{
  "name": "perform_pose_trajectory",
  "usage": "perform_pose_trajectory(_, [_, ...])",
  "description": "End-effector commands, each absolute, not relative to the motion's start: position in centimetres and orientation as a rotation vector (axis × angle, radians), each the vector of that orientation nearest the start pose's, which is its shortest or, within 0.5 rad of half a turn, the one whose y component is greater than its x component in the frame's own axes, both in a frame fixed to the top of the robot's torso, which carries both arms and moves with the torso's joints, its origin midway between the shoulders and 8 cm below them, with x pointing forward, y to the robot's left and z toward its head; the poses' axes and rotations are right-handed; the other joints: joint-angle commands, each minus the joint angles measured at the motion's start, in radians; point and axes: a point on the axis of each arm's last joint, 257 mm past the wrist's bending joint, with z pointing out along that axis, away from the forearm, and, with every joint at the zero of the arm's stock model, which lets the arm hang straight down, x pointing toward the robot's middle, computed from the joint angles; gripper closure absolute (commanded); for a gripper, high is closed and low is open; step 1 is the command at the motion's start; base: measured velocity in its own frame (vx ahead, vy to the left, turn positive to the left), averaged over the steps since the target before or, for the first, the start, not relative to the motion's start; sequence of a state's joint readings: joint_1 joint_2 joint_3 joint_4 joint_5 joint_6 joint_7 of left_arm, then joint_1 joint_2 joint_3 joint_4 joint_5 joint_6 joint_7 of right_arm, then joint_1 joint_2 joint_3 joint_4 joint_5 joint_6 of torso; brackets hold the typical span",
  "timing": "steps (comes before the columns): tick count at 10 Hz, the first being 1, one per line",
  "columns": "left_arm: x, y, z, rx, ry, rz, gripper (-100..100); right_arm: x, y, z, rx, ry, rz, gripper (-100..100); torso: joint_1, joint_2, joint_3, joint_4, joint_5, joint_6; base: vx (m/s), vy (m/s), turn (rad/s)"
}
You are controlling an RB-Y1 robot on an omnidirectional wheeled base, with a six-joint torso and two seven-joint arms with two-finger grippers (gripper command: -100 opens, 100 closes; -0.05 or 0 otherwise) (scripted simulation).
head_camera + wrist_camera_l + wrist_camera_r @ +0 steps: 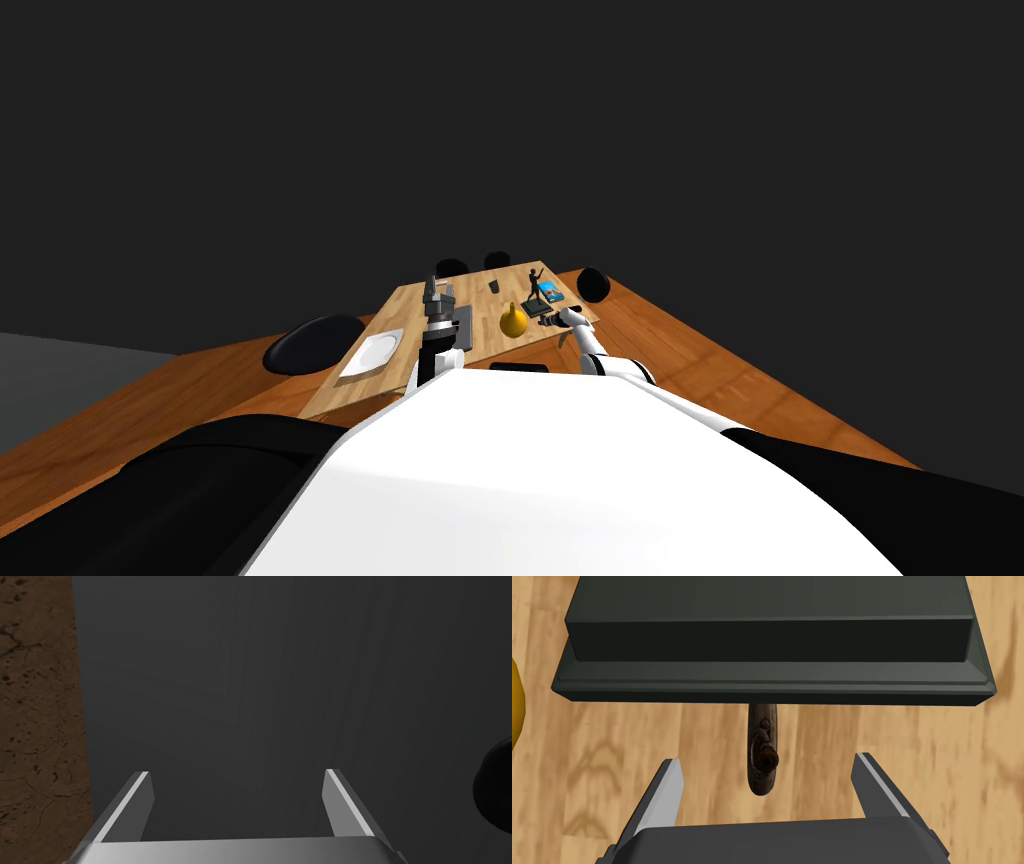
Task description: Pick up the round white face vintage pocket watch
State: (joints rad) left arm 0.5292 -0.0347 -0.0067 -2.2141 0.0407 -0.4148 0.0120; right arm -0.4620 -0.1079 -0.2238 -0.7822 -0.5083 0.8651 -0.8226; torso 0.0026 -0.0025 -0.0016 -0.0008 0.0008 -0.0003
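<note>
Right claw (767,758) gapes, brown pocket watch (763,751) between its fingers (664,796).

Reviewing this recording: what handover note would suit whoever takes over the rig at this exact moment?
Right tool: open, low over the wooden table, with one finger on each side of the pocket watch and neither touching it.
Left tool: open and holding nothing, raised above the table.
Watch: brown, seen edge-on, with its far end at the dark plinth. A yellow gourd sits beside that plinth.
Done: the approach and the line-up.
Left: close on the watch and lift it, probably taking care with the plinth so close.
</note>
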Motion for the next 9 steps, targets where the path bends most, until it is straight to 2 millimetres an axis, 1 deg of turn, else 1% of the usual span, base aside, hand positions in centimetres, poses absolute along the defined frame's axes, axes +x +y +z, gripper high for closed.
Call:
perform_pose_trajectory(1, [36.42,29.34,-3.29,-0.859,0.671,-1.291,0,48.48,-19.15,-48.87,-2.768,-0.580,-0.726,-100,0.000,0.000,0.000,0.000,0.000,0.000,0.026,0.052,-0.078])
perform_pose_trajectory(3, [36.42,29.34,-3.29,-0.859,0.671,-1.291,0,48.33,-19.28,-48.96,-2.763,-0.584,-0.725,-100,0.000,0.000,0.000,0.000,0.000,0.000,0.022,0.049,-0.066])
perform_pose_trajectory(4, [36.43,29.33,-3.28,-0.859,0.671,-1.291,0,48.28,-19.31,-48.99,-2.762,-0.590,-0.725,100,-0.002,0.001,0.001,0.000,0.000,0.000,0.002,0.006,0.005])
perform_pose_trajectory(8, [36.43,29.34,-3.28,-0.859,0.671,-1.291,0,48.24,-19.22,-49.01,-2.760,-0.588,-0.723,100,-0.004,0.001,0.001,0.000,-0.001,0.000,0.000,0.000,0.000])
perform_pose_trajectory(9, [36.43,29.34,-3.28,-0.859,0.671,-1.291,0,48.24,-19.23,-49.01,-2.761,-0.588,-0.723,0,-0.004,0.001,0.001,0.000,-0.001,0.000,0.000,0.000,0.000])
